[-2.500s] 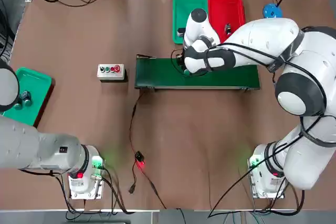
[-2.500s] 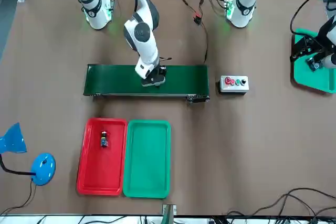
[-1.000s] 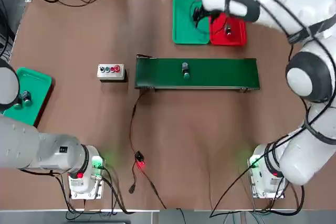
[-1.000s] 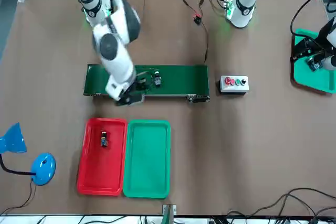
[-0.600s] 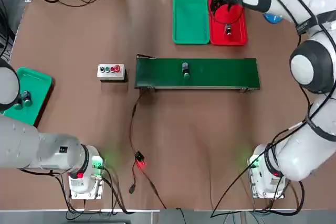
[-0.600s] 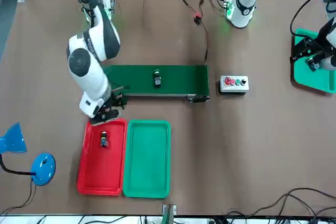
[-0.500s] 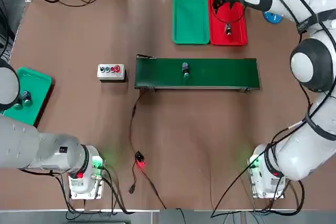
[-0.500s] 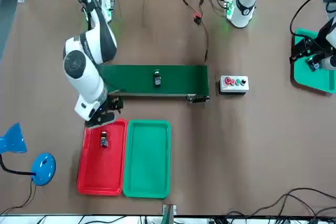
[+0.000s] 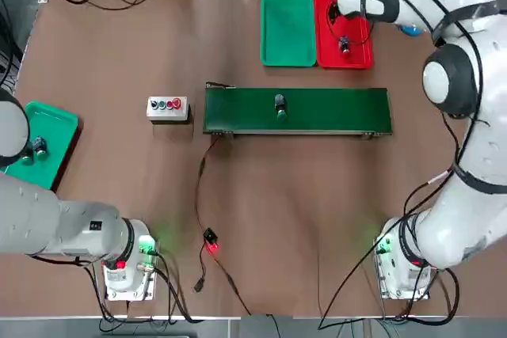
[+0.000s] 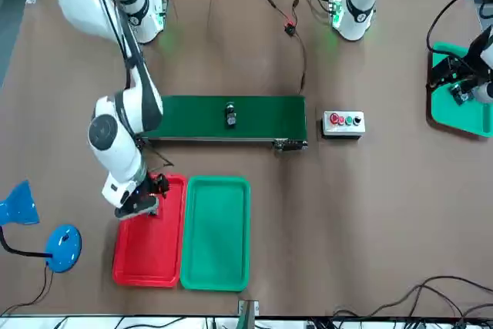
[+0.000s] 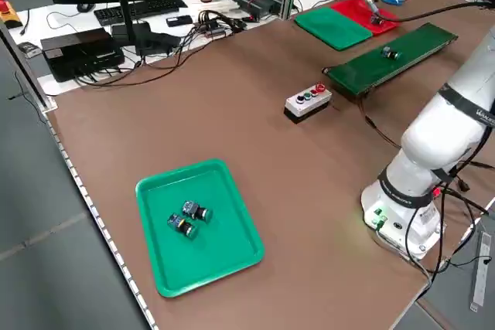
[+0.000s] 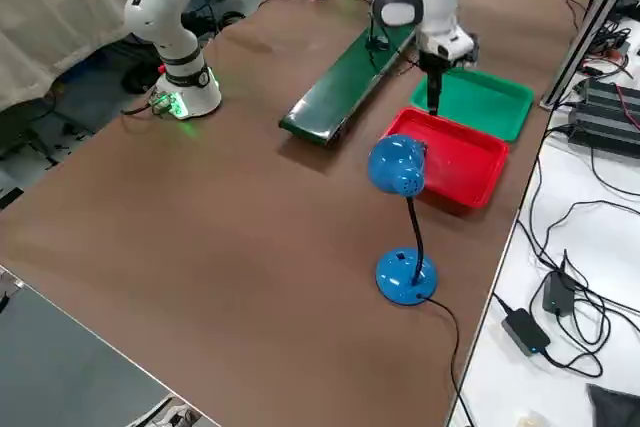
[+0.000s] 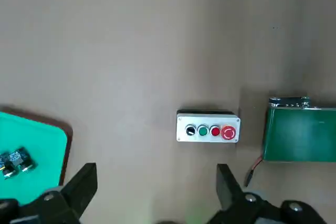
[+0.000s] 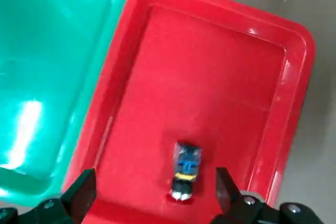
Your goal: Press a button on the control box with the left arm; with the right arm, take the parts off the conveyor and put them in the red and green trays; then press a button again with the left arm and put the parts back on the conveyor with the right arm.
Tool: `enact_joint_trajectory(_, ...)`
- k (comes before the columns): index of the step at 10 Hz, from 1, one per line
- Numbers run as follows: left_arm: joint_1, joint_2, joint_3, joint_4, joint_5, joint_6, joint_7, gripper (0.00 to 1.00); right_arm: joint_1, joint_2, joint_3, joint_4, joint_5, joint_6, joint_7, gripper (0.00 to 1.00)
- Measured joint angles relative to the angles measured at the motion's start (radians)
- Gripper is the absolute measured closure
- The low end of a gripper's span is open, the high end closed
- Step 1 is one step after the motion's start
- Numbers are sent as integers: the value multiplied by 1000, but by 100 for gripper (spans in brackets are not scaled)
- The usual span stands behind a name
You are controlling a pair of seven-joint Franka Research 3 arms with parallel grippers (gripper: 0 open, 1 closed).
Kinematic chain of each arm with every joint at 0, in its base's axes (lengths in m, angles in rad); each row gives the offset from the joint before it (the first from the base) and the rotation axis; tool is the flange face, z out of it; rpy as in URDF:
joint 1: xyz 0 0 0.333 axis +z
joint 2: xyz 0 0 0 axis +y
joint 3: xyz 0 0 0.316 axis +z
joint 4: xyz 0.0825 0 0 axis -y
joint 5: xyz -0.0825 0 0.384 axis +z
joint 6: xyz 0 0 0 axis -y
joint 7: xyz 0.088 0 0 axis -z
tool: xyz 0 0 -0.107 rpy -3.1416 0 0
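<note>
My right gripper [image 10: 143, 194] hangs open over the red tray [image 9: 358, 49], with a small dark part [image 14: 185, 171] lying in the tray between its fingers [image 14: 80, 195]. The green tray [image 9: 287, 29] beside it holds nothing. A green-capped part [image 9: 280, 105] lies on the dark green conveyor [image 9: 333, 112]. The white control box [image 9: 168, 107] sits off the belt's left end. My left gripper [image 13: 156, 176] stays open at the far left, raised near the teal tray [image 10: 470, 117], apart from the control box [image 13: 208, 127].
The teal tray [image 11: 224, 253] holds two small parts [image 11: 188, 218]. A blue desk lamp [image 12: 398, 169] stands close to the red tray's outer side. A black cable with a red-lit plug [image 9: 211, 244] runs from the conveyor toward the bases.
My right gripper left the green-capped part on the belt, rose, and swung across to the red tray, ending over the part there. The left arm stayed still.
</note>
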Motion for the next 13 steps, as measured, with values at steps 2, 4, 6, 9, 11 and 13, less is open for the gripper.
enact_joint_trajectory(2,0,0,0,0,0,0,0,0,-21,68,0,-1,0,118,-32,0)
enact_joint_trajectory(4,0,0,-1,0,0,0,0,0,-22,127,1,0,0,202,-33,0)
enact_joint_trajectory(6,-1,0,-1,0,0,0,0,0,-24,138,1,0,0,205,-36,0)
enact_joint_trajectory(9,-1,0,-1,0,0,0,0,0,-47,140,1,-14,0,199,-42,0)
enact_joint_trajectory(11,0,0,-1,0,0,0,0,0,-56,142,1,-38,0,200,-45,0)
enact_joint_trajectory(13,0,0,0,0,0,0,0,0,-57,143,4,-61,0,200,-48,0)
